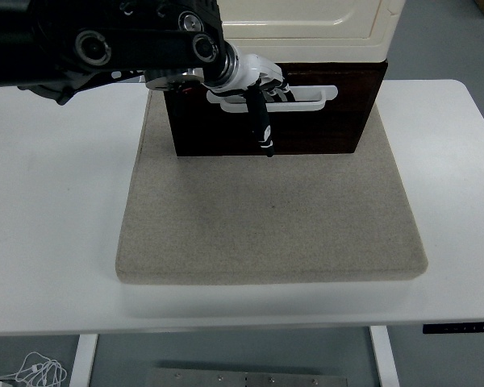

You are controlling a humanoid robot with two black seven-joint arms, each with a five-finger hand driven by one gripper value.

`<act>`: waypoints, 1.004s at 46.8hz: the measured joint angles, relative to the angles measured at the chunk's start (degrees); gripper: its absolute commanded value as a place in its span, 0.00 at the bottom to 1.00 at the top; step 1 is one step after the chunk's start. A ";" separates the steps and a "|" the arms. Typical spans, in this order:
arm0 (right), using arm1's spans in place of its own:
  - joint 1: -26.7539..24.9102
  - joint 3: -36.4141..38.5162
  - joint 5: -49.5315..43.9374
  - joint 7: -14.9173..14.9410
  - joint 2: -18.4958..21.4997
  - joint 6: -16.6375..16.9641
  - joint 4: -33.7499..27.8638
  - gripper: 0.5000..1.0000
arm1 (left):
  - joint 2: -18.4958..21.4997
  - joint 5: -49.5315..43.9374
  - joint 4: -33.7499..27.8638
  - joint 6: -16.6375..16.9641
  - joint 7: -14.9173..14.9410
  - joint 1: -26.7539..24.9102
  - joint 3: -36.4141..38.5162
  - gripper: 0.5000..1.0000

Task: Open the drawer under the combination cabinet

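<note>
The left hand reaches in from the left edge over the counter. Its fingers are curled into the slot of the white handle; the thumb extends down the drawer face. The dark drawer sits beneath the cream cabinet, at the far edge of the beige mat. The right hand is not in view.

Risk: the hook is near the handle's centre, but an off-axis pull may skew and bind the drawer. A shallow hook may slip out. The unanchored cabinet may slide forward on the mat.
</note>
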 measured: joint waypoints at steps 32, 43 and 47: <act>0.00 -0.02 0.02 0.00 0.00 0.00 0.01 0.85 | 0.37 0.11 -0.77 -5.05 -0.01 -0.92 -0.54 1.00; 0.01 -0.01 0.02 0.00 0.00 0.00 -0.01 0.85 | 0.58 0.04 -1.04 -8.05 0.03 -1.23 -2.28 1.00; 0.00 0.00 0.02 0.00 0.00 0.00 -0.01 0.85 | 0.73 0.05 -1.34 -8.69 0.07 -1.23 -2.41 1.00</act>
